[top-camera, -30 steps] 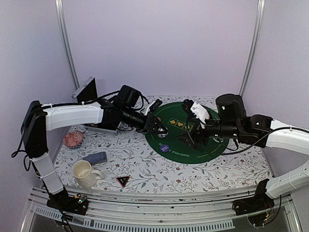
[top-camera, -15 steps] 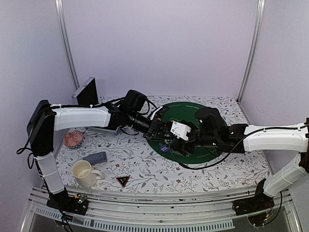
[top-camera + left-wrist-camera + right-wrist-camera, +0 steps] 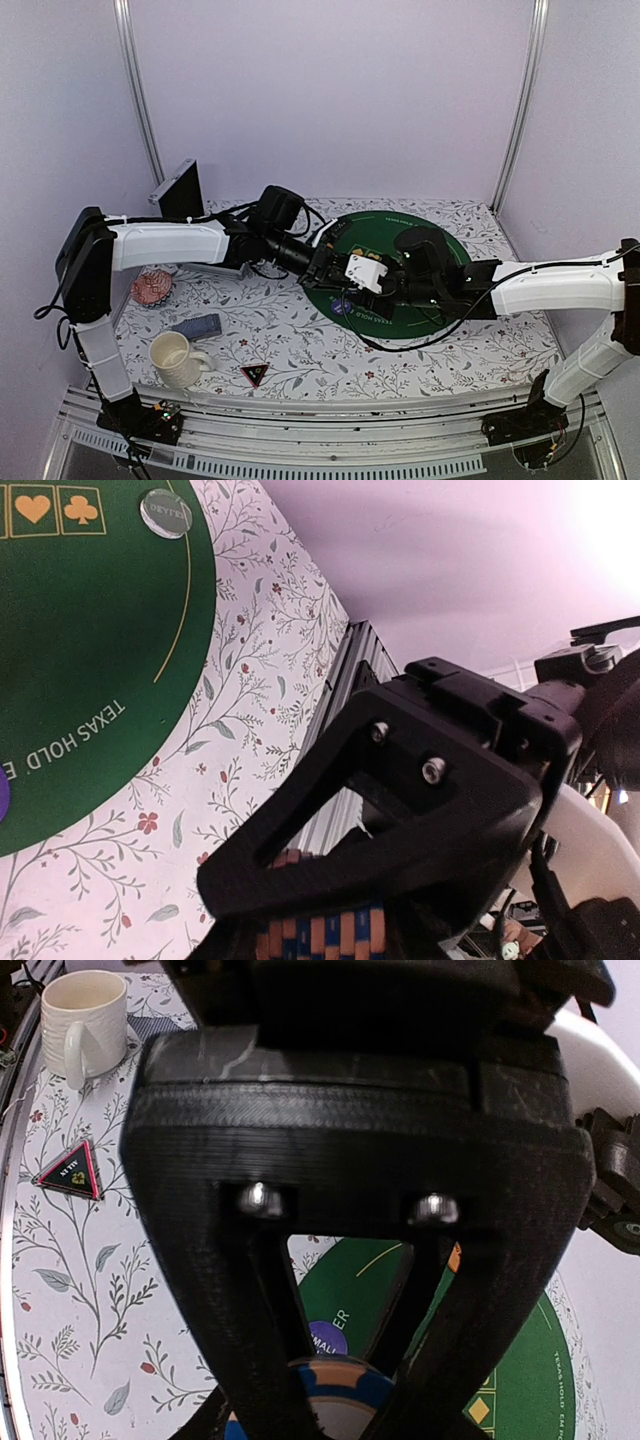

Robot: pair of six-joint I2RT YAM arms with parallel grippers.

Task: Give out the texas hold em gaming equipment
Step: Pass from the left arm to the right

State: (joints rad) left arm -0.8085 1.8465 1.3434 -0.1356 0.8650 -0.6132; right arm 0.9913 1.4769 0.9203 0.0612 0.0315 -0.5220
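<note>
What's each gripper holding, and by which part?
Left fingers clamp a blue-orange chip stack by its striped rim. Right fingers straddle a blue-orange chip; whether they grip it cannot be told.

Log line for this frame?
left gripper: shut on chips | right gripper: jaws straddle chips, grip unconfirmed | place: over mat edge

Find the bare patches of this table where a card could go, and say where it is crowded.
Free: cloth between deck and mat; near strip from marker to the right corner. Crowded: mat's left edge, where left pincer and right pincer meet at the chips.
</note>
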